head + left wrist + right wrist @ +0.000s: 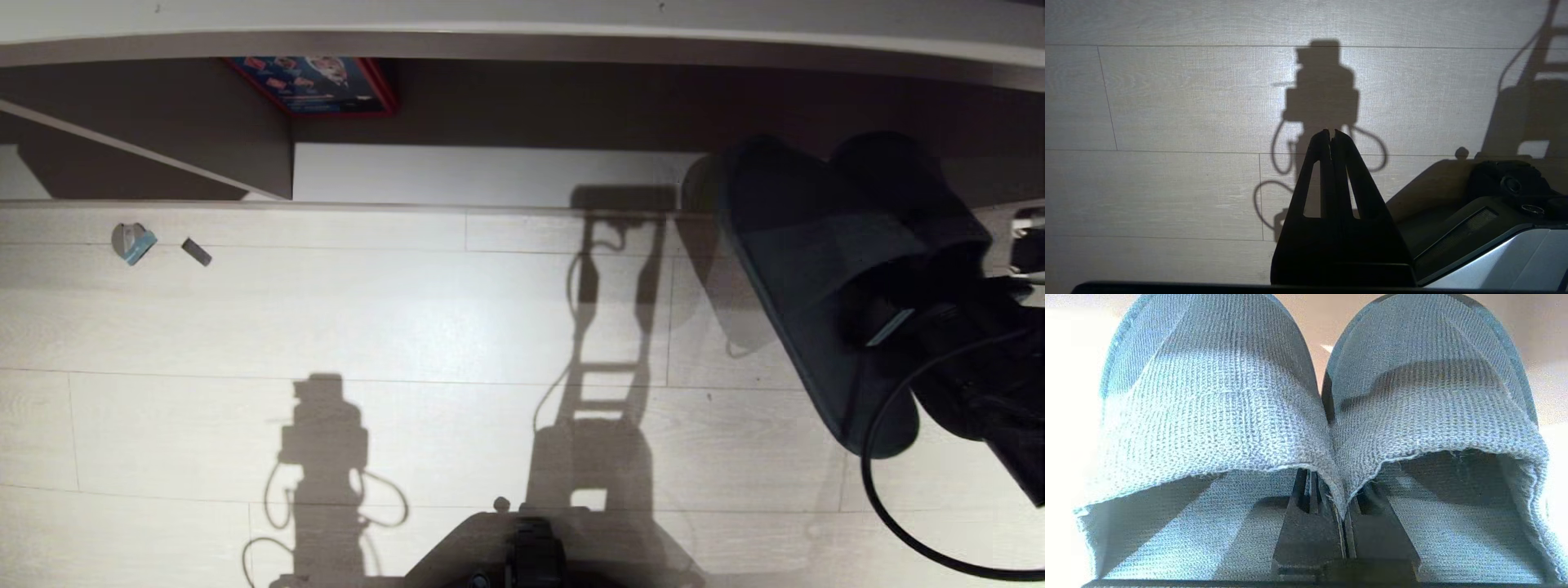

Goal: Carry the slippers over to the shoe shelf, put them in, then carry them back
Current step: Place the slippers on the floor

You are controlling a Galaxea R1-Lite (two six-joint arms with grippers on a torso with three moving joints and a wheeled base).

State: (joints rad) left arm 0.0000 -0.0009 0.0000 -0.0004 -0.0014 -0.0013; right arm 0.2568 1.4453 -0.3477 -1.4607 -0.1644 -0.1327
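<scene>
— Head view first: where are the slippers point(824, 269)?

— Up off the pale floor point(408, 327) on the right, toes toward the far shoe shelf point(490, 173), soles facing down.

— And the right gripper point(1341, 506)?

— Fingers pinched together on the two inner edges where the slippers meet, one finger inside each.

— Left side?

— Left gripper point(1331, 132) hangs over bare floor, tips pressed together, holding nothing.

Right gripper point(1341, 522) clamped (left gripper point(1331, 134) closed, idle)
</scene>
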